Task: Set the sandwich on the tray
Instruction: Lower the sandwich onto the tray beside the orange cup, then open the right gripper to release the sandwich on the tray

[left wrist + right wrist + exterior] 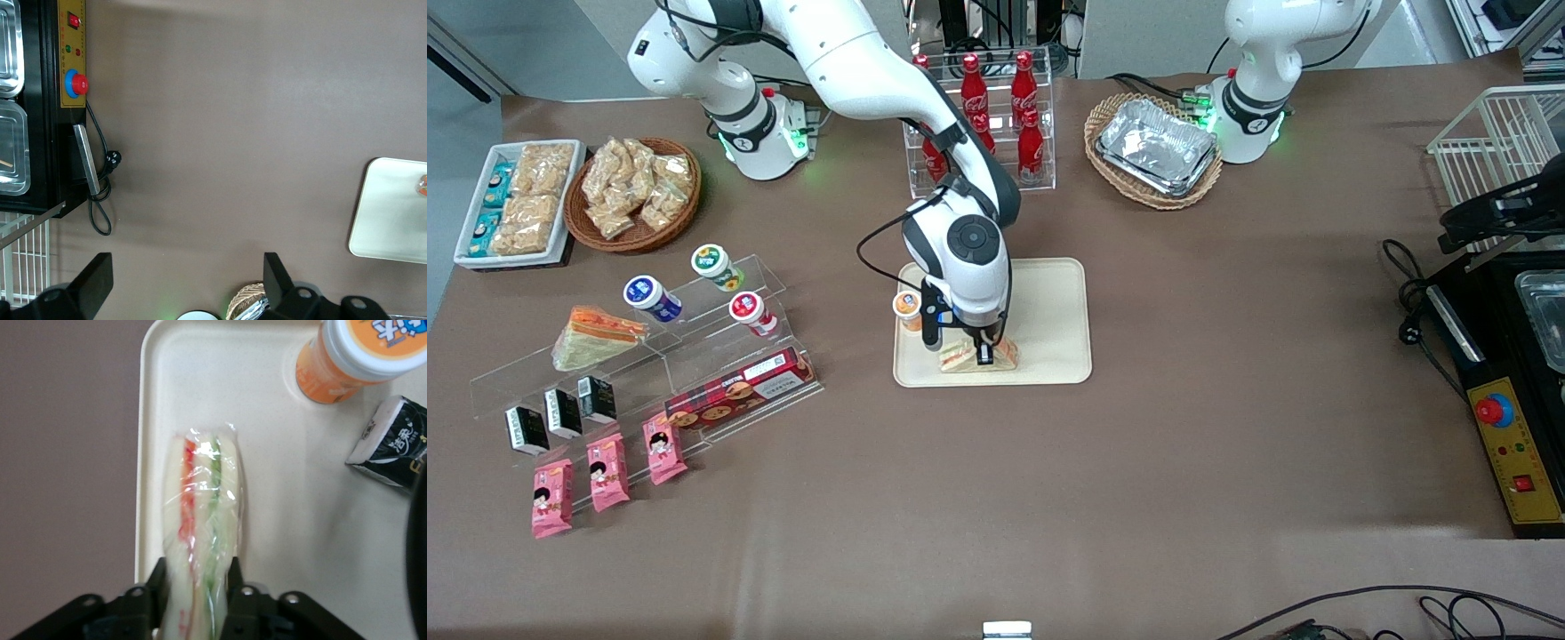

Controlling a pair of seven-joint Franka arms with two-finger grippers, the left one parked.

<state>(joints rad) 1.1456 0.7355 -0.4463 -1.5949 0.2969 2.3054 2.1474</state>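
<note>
Pink snack packs (pixel 608 471) lie nearest the camera, well off toward the working arm's end and idle. Over the tray's (pixel 1054 307) near edge the gripper (pixel 985 348) is clamped on the sandwich (pixel 969 356), fingers (pixel 153 587) pressing both bread faces so the wedge stands on edge, filling stripe up; it seems at or just above the tray floor, so letting go looks next. Just past the gripper stand an orange bottle (pixel 350 357) and a black carton (pixel 393 443), leaving this strip for the wedge.

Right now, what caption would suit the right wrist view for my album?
The gripper holds the wrapped sandwich on the tray, near an orange-capped bottle.
</note>
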